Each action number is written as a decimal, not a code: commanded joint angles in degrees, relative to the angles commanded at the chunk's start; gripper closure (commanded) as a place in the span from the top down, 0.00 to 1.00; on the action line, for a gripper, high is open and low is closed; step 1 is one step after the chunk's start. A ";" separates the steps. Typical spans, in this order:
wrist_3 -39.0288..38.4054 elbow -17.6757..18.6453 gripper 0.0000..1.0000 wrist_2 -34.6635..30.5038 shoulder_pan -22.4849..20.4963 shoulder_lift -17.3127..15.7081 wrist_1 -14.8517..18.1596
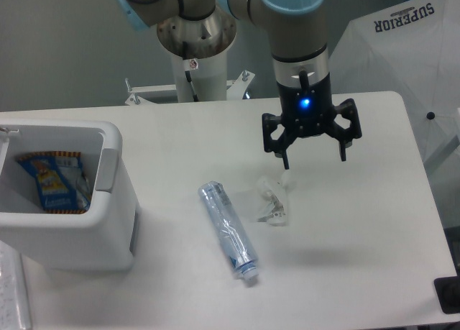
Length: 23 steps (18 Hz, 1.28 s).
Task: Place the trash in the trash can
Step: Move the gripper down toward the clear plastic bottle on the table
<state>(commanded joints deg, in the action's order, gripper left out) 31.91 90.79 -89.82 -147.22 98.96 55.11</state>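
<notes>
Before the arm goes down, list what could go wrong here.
1. The crumpled clear plastic wrapper is thin and see-through, so the open gripper above it may close on nothing.
2. The flattened clear plastic bottle lies close beside it and could get nudged.
3. The boxy white plastic bin already holds a snack bag.

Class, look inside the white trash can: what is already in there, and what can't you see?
Inside the trash can lies a snack packet, blue and yellow with an orange edge. The near wall hides the bin's floor and anything lying low there.
</notes>
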 joint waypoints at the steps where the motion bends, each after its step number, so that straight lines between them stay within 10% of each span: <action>1: 0.00 0.18 1.00 -0.09 0.09 0.00 -0.52; 12: -2.80 0.62 1.00 0.79 1.05 4.83 -4.56; 23: -16.25 -5.35 1.00 1.58 5.09 21.96 -5.01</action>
<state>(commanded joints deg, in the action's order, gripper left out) 15.66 85.44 -88.24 -142.12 120.92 50.10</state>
